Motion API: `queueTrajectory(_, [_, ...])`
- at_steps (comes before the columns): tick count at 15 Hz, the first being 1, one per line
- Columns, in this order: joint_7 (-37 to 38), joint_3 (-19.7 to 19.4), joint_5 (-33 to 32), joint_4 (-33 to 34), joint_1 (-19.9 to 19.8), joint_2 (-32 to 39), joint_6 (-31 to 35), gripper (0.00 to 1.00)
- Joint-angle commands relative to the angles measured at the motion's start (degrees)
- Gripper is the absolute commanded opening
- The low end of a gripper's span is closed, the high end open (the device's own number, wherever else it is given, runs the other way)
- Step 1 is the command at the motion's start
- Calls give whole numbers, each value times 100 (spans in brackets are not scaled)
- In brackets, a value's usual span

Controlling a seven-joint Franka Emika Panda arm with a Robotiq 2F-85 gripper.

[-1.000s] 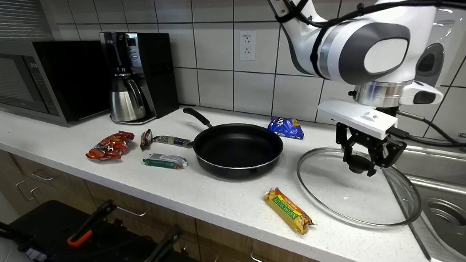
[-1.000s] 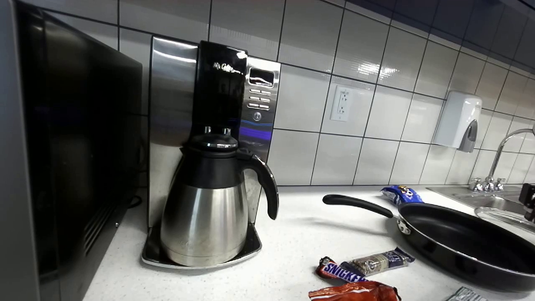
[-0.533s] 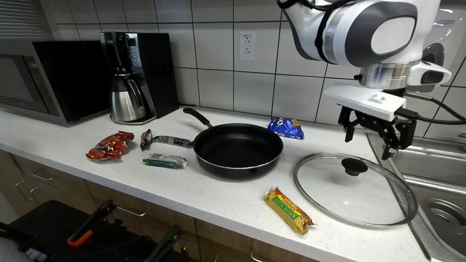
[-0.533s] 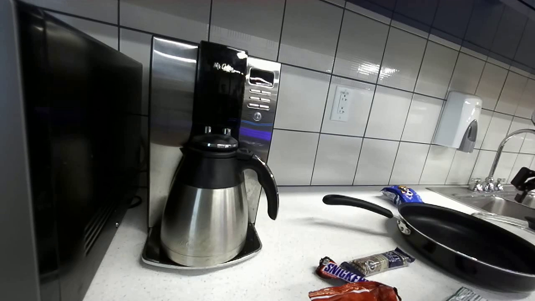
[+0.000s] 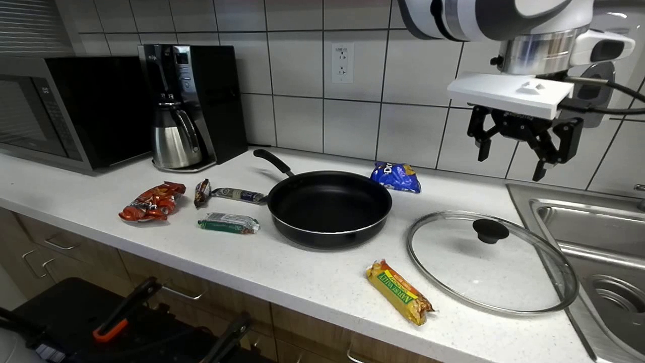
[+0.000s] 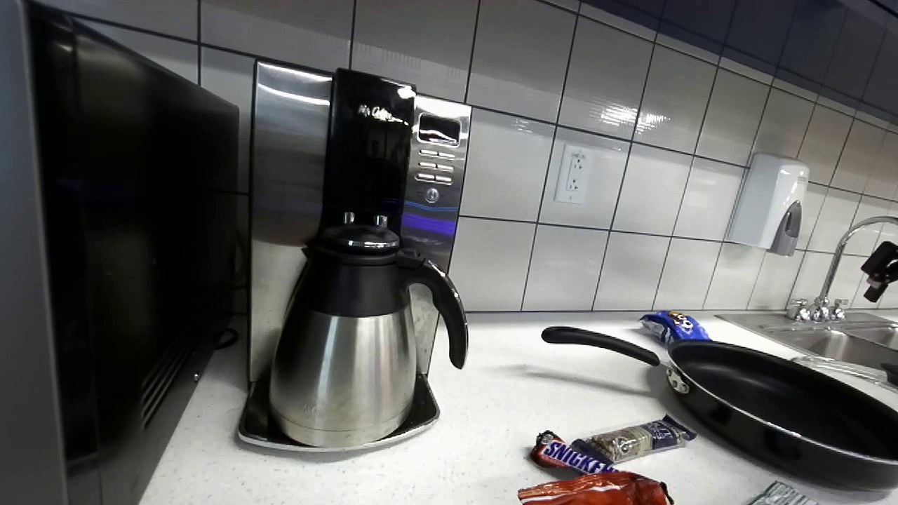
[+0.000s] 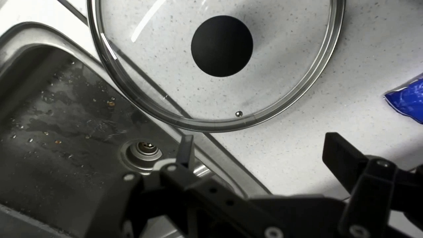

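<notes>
The gripper (image 5: 511,164) hangs high in the air by the sink (image 5: 524,196); its fingers (image 7: 342,157) stand wide apart with nothing between them, so it is released and grasps no object. Below, and well apart from it, the glass lid (image 5: 468,272) lies on the counter (image 5: 302,282) with its black knob (image 5: 491,230) upward, and a part of its rim passes over the metal edge of the sink. In my judgement, good work here means to leave free height between the fingers and the knob, because a touch from the side could push the lid farther toward the sink. If the knob must be taken, it seems better to come straight down, with one finger on each side of it, and not to press on the glass. Just beside the lid lies the yellow snack bar (image 5: 400,292), so I would avoid a low sideways path there. Farther away is the frying pan (image 5: 322,239), its handle (image 5: 272,160) pointing away from the lid, and the blue snack bag (image 5: 395,176) lies behind it; passing over these would ask some height. Still farther lie the green snack bar (image 5: 229,223) and the red snack bag (image 5: 153,201), and at the end stand the coffee maker (image 5: 221,106) and the microwave (image 5: 103,111), which probably need little care.
</notes>
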Motion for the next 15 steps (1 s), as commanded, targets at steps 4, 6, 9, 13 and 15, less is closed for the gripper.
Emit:
queueTrajectory(4, [-516, -83, -137, -1139, 95, -1287, -108, 100])
queueTrajectory(6, [-531, -173, -130, -1427, 116, -1559, -117, 100])
queueTrajectory(9, [-539, -324, -203, -1835, 169, -1938, -103, 100])
queueTrajectory(13, [-1065, -472, -282, -2445, 250, -2507, -314, 100])
queueTrajectory(15, [-1223, -571, -549, -2735, 317, -2753, -439, 100])
